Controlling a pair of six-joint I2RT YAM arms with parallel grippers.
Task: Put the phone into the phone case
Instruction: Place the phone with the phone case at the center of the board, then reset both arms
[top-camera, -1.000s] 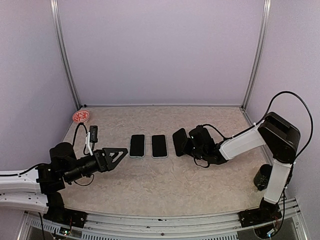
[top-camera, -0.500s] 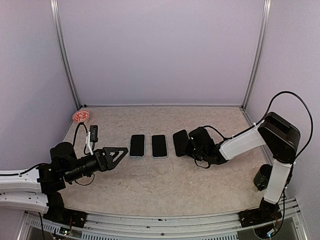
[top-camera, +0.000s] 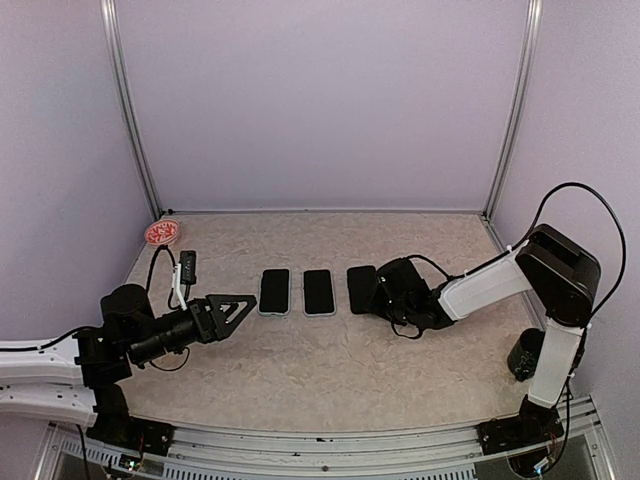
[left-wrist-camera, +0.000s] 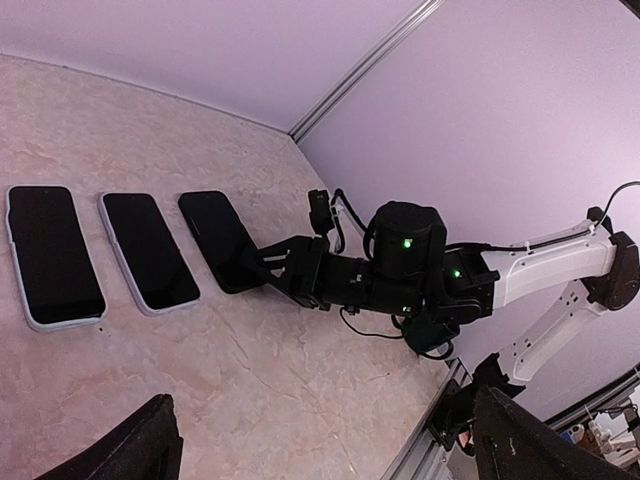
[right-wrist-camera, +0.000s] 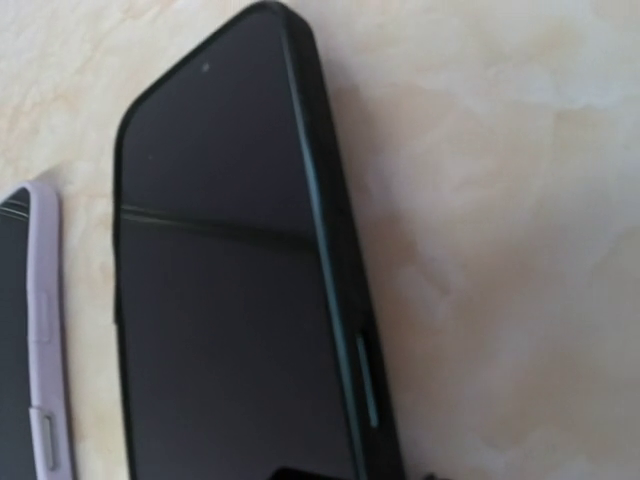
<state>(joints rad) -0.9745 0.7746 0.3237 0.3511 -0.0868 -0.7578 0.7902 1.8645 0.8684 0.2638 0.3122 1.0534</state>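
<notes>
The phone (right-wrist-camera: 220, 330) lies face up inside the dark case (right-wrist-camera: 338, 270). From my right wrist I see its black glass bounded by the case's dark green rim along the right edge and round the far corner, with a side button on that rim. To its left, across a strip of bare table (top-camera: 330, 370), the edge of a lilac case (right-wrist-camera: 42, 340) holds another black screen. From above, three cased handsets lie flat in a row, long sides parallel: the left handset (top-camera: 274, 290), the middle handset (top-camera: 318, 291), and the dark-cased phone at the right end.

Only the overhead view shows a red round thing (top-camera: 162, 233) in the far left corner and a small black device (top-camera: 187, 266) on a cable near it. Only my left wrist shows my right arm side-on, green lights lit.

My right gripper (top-camera: 381, 296) sits low at the phone's near right corner, right up against it. Whether its fingers are clamped on the case or parted from it I cannot tell, as only a dark sliver shows at the bottom of that wrist view. My left gripper (top-camera: 235, 305) has its fingers spread wide, holding nothing, left of the row and pointing towards it
</notes>
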